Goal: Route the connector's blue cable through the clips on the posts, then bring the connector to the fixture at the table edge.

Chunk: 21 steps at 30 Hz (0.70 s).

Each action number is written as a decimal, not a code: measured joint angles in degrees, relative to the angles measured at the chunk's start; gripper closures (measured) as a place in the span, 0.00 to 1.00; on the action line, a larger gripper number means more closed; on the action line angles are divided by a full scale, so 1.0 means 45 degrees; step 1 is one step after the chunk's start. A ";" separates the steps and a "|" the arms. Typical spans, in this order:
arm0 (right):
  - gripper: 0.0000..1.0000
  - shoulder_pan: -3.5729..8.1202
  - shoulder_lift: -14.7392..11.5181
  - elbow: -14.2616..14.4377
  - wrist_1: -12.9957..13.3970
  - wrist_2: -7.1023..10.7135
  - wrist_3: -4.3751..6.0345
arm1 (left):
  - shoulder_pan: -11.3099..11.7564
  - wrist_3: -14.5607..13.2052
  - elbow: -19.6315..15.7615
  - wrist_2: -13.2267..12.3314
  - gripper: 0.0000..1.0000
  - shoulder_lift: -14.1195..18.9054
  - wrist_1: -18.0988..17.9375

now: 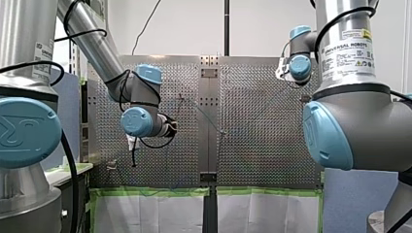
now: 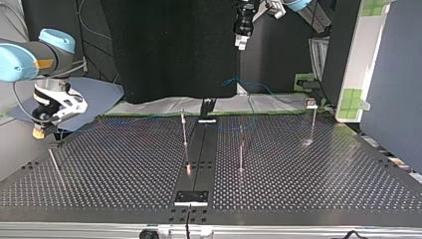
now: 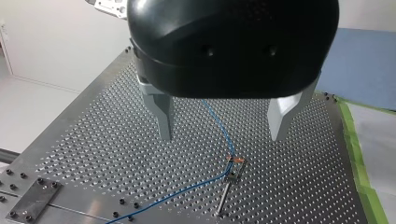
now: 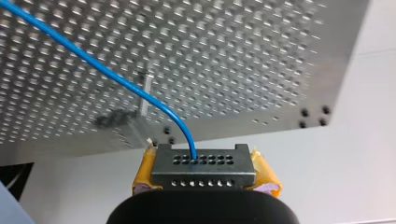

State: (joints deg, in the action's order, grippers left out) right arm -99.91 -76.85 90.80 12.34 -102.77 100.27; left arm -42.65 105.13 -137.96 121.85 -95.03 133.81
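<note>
My right gripper (image 4: 204, 176) is shut on the dark grey connector (image 4: 204, 161), which sits between its yellow pads (image 4: 144, 173). The blue cable (image 4: 116, 77) leaves the connector's top and runs off over the perforated table. In the top view my right gripper (image 2: 38, 130) hangs over the table's left corner. My left gripper (image 3: 223, 136) is open, with its metal fingers (image 3: 164, 116) high above the table. Below it the blue cable (image 3: 219, 128) passes through the clip (image 3: 235, 161) on a post (image 3: 225, 196). In the top view my left gripper (image 2: 241, 42) is high at the back.
Thin posts stand on the table in the top view: two near the middle (image 2: 184, 132) (image 2: 241, 152), one at the right (image 2: 312, 122), a slanted one at the left (image 2: 53, 162). A metal plate (image 2: 191, 197) sits at the near edge. Green tape (image 3: 355, 149) lines one side.
</note>
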 joint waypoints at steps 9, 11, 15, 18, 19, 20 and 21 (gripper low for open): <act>0.82 0.0356 -0.0405 0.0504 0.0651 -0.0013 -0.0064 | 0.0000 -0.0058 0.0000 0.0006 0.00 0.0000 0.0008; 0.82 0.0449 -0.0278 0.0675 0.0904 0.0000 -0.0113 | 0.0002 -0.0079 -0.0001 0.0017 0.00 -0.0001 -0.0005; 0.82 0.0559 0.0045 0.0783 0.1129 0.0030 -0.0351 | 0.0021 -0.0211 -0.0001 0.0048 0.00 -0.0002 -0.0039; 0.82 0.0614 0.0370 0.0813 0.1166 0.0101 -0.0646 | 0.0050 -0.0360 -0.0002 0.0080 0.00 -0.0002 -0.0056; 0.82 0.0627 0.0474 0.0820 0.1185 0.0154 -0.0747 | 0.0058 -0.0398 -0.0002 0.0086 0.00 -0.0001 -0.0061; 0.82 0.0645 0.0608 0.0830 0.1222 0.0243 -0.0879 | 0.0066 -0.0447 -0.0002 0.0091 0.00 -0.0001 -0.0069; 0.82 0.0663 0.0708 0.0835 0.1269 0.0320 -0.0976 | 0.0070 -0.0482 -0.0002 0.0096 0.00 -0.0002 -0.0073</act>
State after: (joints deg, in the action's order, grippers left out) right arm -96.93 -73.67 94.56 18.05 -101.33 95.87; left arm -42.33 102.96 -137.96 122.28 -95.04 133.48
